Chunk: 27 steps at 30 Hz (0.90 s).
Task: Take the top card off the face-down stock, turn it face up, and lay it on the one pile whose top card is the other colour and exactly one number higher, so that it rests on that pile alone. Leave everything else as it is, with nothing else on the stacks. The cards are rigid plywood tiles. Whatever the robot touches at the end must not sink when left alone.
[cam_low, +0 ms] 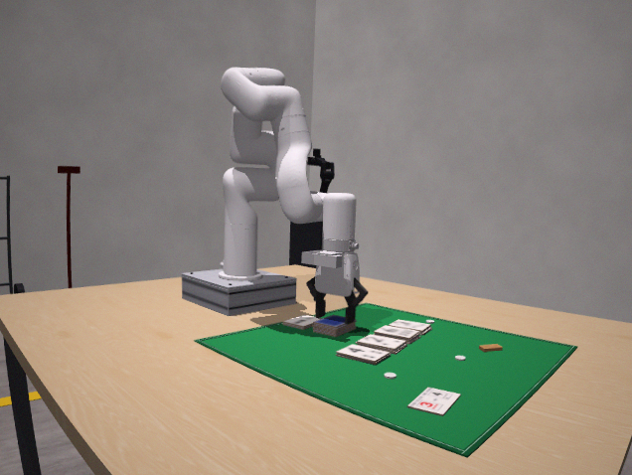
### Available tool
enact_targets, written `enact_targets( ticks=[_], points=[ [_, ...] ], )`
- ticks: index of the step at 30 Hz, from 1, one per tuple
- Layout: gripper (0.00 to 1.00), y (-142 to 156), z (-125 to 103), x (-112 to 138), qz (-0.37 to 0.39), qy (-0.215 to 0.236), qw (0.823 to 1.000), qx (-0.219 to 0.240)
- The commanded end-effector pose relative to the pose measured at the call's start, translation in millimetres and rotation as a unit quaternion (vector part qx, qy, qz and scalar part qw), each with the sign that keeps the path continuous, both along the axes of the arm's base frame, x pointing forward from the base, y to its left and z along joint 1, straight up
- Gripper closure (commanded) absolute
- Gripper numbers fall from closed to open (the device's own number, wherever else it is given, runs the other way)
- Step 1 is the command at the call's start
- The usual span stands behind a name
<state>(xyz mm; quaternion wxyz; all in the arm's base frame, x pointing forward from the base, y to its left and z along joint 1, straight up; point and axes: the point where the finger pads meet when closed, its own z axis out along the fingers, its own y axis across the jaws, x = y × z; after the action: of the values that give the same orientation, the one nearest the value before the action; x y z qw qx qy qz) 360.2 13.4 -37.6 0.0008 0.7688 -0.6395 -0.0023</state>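
One open hand [335,310] over stock [333,325]

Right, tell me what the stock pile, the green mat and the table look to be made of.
Stock pile: layered wood, likely plywood; its side shows brown striped edges under a matte blue top. Green mat: thin and flat with a pale border line, matte, perhaps felt or printed sheet; unclear. Table: light wood or wood-look laminate, faint grain, dull sheen.
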Motion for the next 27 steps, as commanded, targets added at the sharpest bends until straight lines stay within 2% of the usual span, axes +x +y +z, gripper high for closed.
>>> enact_targets(
  ticks=[1, 20, 21, 27],
  points=[
    [0.13, -0.1, -0.6, 1.4, 0.0, -0.002, 1.0, 0.0],
    [0.13, -0.1, -0.7, 1.4, 0.0, -0.002, 1.0, 0.0],
    [0.25, -0.1, -0.7, 1.4, 0.0, -0.002, 1.0, 0.0],
    [0.25, -0.1, -0.7, 1.4, 0.0, -0.002, 1.0, 0.0]
  ],
)
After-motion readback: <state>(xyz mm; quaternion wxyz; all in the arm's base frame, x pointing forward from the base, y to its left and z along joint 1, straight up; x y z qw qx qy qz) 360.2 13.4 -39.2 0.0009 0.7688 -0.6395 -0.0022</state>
